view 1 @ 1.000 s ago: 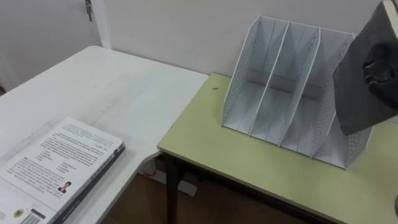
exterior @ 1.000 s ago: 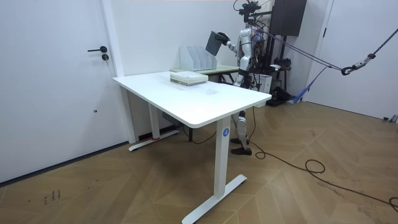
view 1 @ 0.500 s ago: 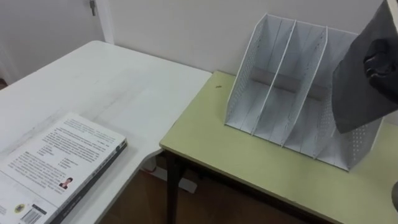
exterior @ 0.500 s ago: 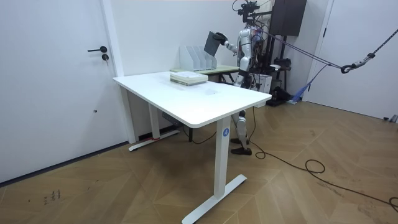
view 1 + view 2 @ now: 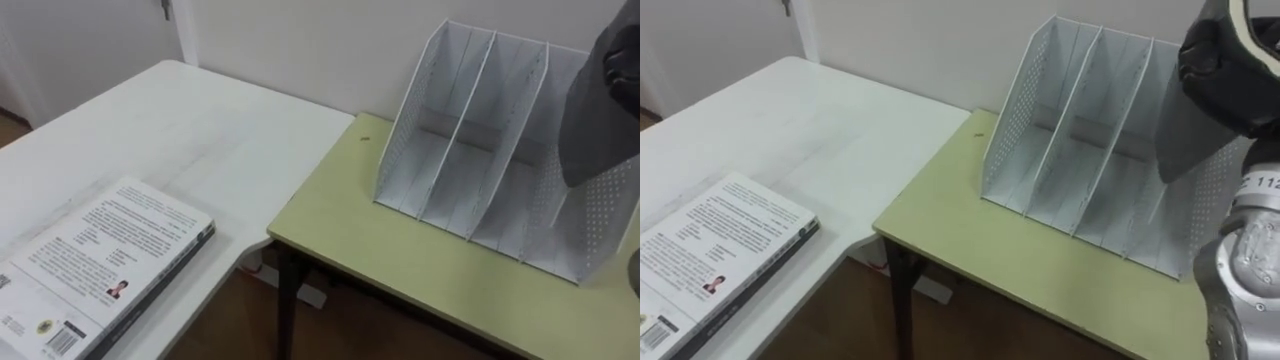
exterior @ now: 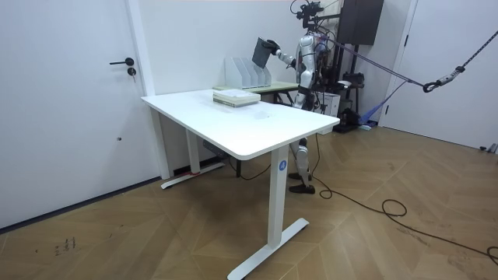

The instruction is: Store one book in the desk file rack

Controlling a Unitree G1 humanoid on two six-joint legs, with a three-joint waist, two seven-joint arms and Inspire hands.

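We see the right robot hand raised at the far right, its dark fingers clenched round the upper part of a dark grey book, so it is grasping the book. The book hangs tilted in the air over the right end of the white file rack. Its lower edge overlaps the rack's rightmost compartment in our sight, but we cannot tell whether it touches the rack. The rack stands upright on the far side of a yellow-green desk, with perforated side walls, and the compartments we can see into hold nothing. To the left, a white desk adjoins the green one. A stack of light-covered books lies flat at its near left, well apart from the rack. In the room view the robot stands beyond the white desk, holding the book high over the rack.
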